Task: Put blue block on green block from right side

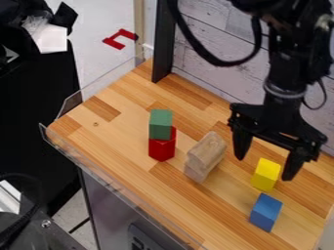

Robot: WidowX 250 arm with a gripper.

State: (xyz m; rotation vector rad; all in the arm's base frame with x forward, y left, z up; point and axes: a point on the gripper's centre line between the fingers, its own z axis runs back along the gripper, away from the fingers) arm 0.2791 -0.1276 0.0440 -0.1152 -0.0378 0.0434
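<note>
Gripper (264,167) is hanging spread and empty by the yellow block (266,175), the blue block (265,212) is lying at its six o'clock, and pickup is seemingly pending, needing a shift there before carrying to the green block (160,124) at ten o'clock.

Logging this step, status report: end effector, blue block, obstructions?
End effector open, near yellow block. Blue block on table, ungrasped. Green block atop red block, top bare. Wooden pieces between, possible obstruction.
</note>
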